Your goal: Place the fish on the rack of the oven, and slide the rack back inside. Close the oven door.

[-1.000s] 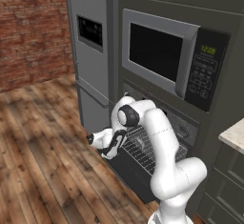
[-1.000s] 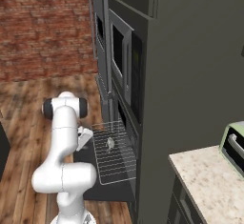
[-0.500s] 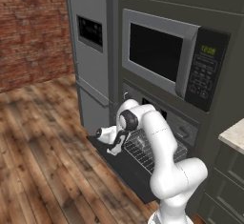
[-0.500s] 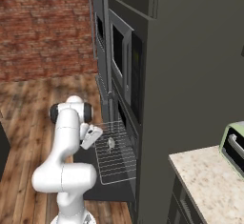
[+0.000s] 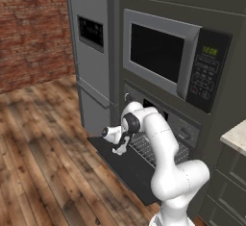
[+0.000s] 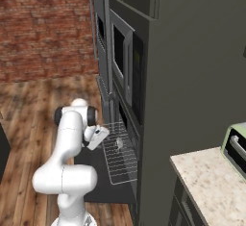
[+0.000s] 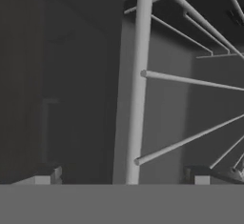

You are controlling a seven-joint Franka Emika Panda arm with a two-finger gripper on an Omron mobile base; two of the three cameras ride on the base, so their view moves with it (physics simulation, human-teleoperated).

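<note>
1. I see the oven (image 5: 158,119) built into the dark cabinet wall below the microwave (image 5: 168,56), with the oven door (image 5: 122,165) folded down flat and open over the wood floor (image 5: 43,172).
2. The rack (image 6: 120,157) is pulled out over the open door, and the fish (image 6: 119,144), a small pale shape, lies on its wires.
3. In the hand view, the rack's front bar (image 7: 138,89) runs up the middle, and thinner cross wires fan off to the right.
4. My gripper (image 7: 126,178) sits at that front bar with its 2 fingertips (image 7: 47,176) spread wide, 1 on each side of the bar, clamping nothing.
5. In the left base view, the gripper (image 5: 120,149) hangs low at the rack's outer edge, just above the door.
</note>
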